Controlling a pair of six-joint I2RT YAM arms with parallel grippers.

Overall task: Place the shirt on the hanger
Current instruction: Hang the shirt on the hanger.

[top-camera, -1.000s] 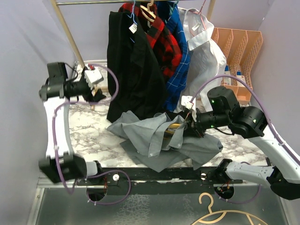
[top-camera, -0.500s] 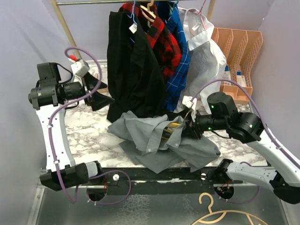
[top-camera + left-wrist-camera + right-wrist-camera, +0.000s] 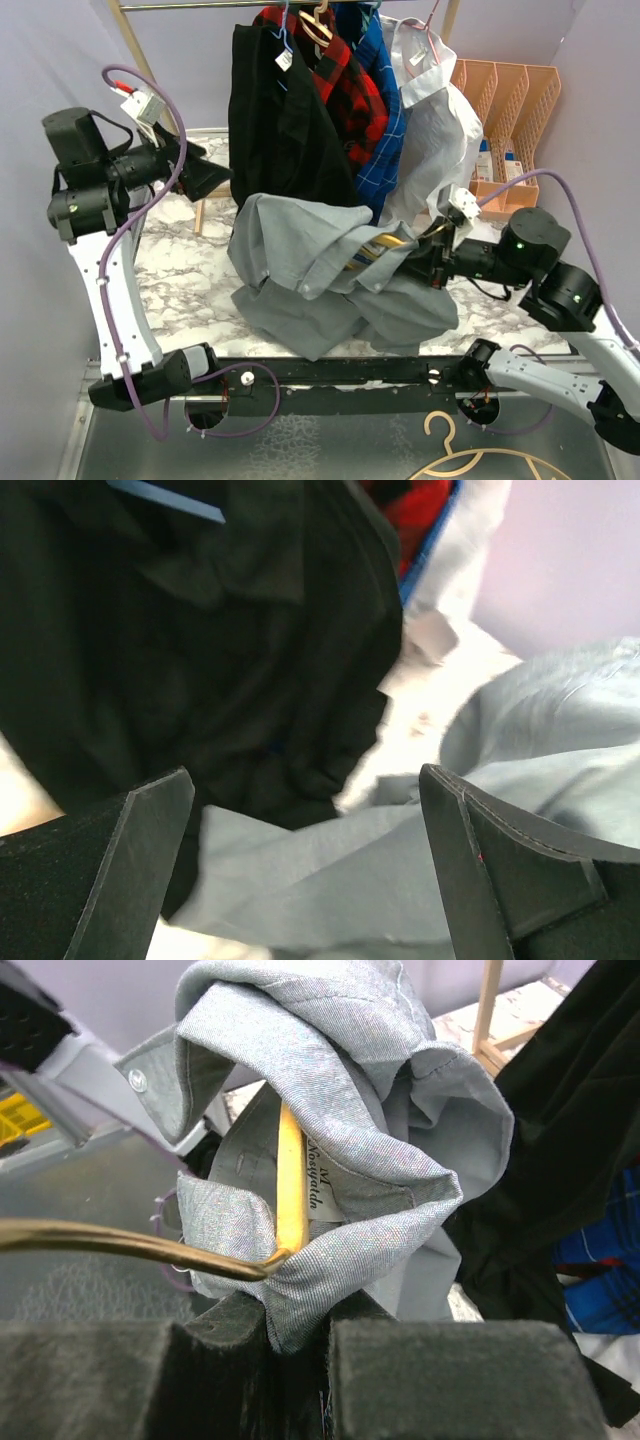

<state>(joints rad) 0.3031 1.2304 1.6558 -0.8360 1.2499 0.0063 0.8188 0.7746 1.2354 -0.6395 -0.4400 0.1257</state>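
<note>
shirt (image 3: 300, 255) bunched over counter (image 3: 190, 270) front-middle | hanger (image 3: 383, 243) inside it, long axis roughly left-right | right gripper (image 3: 300, 1335) clenched on shirt at hanger's end | left gripper (image 3: 205, 175) released, back-left corner; shirt lies to its right, lower
</note>
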